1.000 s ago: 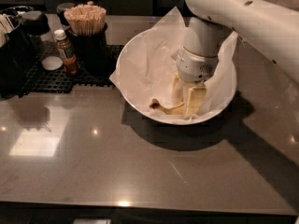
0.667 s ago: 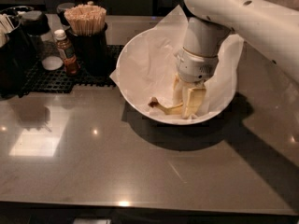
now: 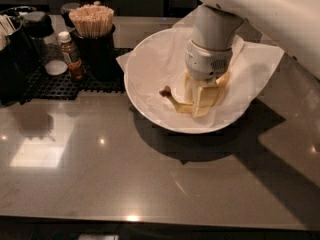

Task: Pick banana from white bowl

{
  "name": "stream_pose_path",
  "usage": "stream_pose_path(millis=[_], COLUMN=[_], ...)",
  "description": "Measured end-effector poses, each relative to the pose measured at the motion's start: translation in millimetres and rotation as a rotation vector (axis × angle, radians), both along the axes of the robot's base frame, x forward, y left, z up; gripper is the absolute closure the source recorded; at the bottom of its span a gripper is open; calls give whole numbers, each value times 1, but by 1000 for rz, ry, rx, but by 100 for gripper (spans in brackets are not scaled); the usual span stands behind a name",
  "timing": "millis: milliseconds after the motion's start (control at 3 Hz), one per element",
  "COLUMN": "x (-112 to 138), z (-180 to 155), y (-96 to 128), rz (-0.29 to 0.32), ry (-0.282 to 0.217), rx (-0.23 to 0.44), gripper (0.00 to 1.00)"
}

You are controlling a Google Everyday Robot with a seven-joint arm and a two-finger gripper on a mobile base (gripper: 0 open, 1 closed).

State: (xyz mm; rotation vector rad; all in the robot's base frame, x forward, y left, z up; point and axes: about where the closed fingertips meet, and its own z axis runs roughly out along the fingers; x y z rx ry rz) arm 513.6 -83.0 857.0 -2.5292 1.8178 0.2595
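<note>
One glossy grey desk (image 3: 100,184) carries the scene. Near its middle stands the bowl (image 3: 145,99), lined with crinkled paper (image 3: 255,69). The banana (image 3: 176,103) is being lifted off the bottom, dark stem pointing left. The tool (image 3: 202,101) reaches straight down into the bowl, over the banana's right part; it is pinching the fruit. Behind it, the white arm (image 3: 260,9) enters from upper right. Farther back at left, a black mat (image 3: 60,84) holds a small bottle (image 3: 71,56) and a dark cup of wooden sticks (image 3: 92,21).

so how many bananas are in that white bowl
1. The curved yellow banana is in the large round white paper-lined bowl, held by the gripper reaching into it, which may hide others.
</note>
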Motion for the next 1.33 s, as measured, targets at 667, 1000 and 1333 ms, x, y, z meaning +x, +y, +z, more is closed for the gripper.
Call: stream_pose_path(millis=[667,1000,1333], x=[3,5,6], z=[28,32,22], y=[5,5,2], rz=[-17,-32,-55], ry=[-61,-74,-54], rx=[-1,-23,-18], gripper=[100,100,100])
